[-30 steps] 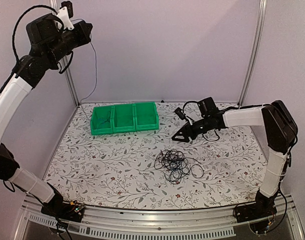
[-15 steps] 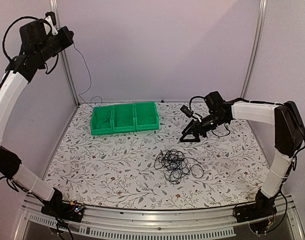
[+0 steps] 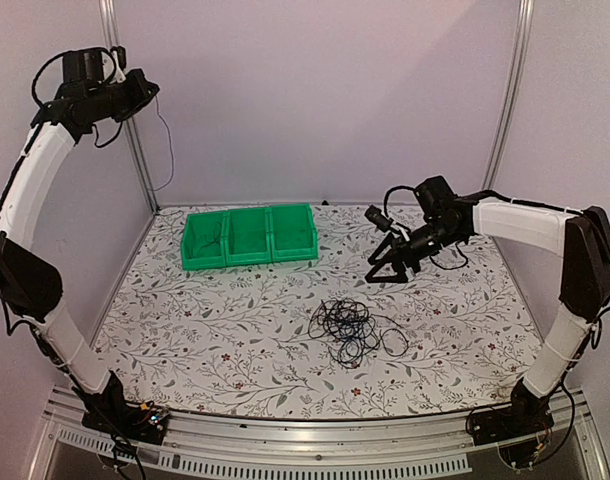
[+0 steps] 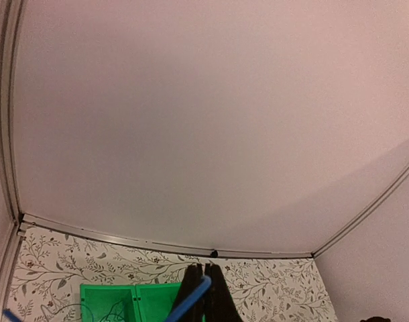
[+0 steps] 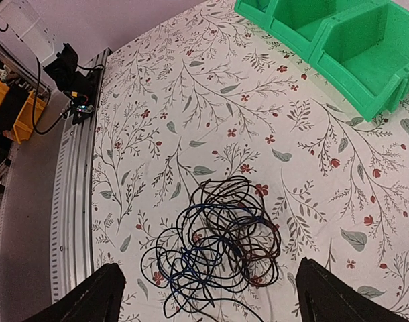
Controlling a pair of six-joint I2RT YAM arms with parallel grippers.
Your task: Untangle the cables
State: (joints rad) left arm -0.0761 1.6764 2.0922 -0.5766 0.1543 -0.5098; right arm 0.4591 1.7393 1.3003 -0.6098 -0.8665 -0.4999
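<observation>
Two jobs seem split between the arms. High above the green bins [image 3: 250,235] and to their left, the left tool [image 3: 143,88] has its fingers pinched shut on a blue cord [image 4: 190,300]. A thin line hangs from it down toward the bins, probably lifted so that the strand's own weight draws it straight and clear of the rest. To the right of the bins the right tool [image 3: 390,272] hovers with its jaws spread wide and gripping nothing. It is angled down at the cables [image 3: 353,330], which looks like readiness for another pick.

The cables lie in a loose, flattish nest on the surface [image 3: 225,335], in front of the bins and to their right. They are thin, springy loops, mostly glossy black, with blue strands threaded through in the right wrist view. The bins are rigid moulded plastic with open sloped fronts, and the surface carries a matte floral print.
</observation>
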